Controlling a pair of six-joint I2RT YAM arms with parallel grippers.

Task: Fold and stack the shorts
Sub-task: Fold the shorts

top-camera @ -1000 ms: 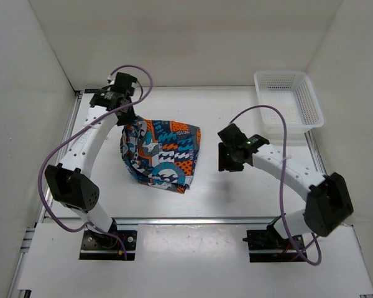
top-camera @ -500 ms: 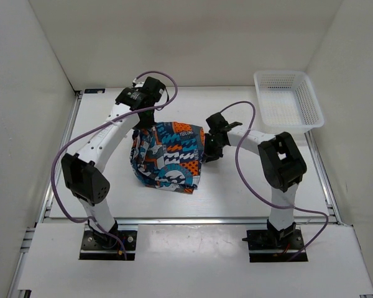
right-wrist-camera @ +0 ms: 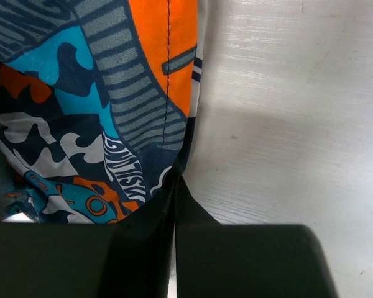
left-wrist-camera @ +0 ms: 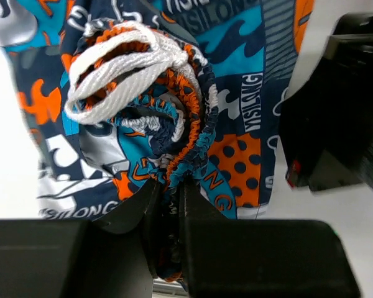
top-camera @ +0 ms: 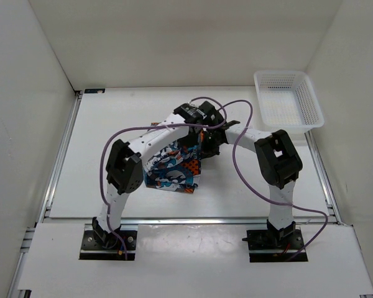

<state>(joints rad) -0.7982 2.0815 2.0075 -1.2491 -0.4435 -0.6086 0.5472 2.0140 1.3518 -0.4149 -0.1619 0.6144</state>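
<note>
Enclosure: three white walls surround one white tabletop. The tabletop has a faint wood-grain texture in the right wrist view and a metal rail along its near edge.

Arms: two, white with black joints. The left arm and right arm both bend inward, and their wrists meet near the middle of the tabletop.

Shorts: one pair, printed in orange, teal, navy and white. They lie bunched at the centre of the tabletop, partly under the left arm, with their far right corner at the two hands.

Basket: one, white plastic mesh, at the far right corner of the tabletop and well apart from the shorts.

Cables: two, purple, one looped along each arm.

Left hand: in the left wrist view its fingers are pressed together on a gathered fold of the shorts, at the ruffled elastic waistband.

Right hand: it sits just beside the left hand. In the right wrist view its fingers are pressed together, pinching the edge of the shorts just above the tabletop.

Cord: one white braided drawstring, bundled on the waistband just beyond the left fingertips.
</note>
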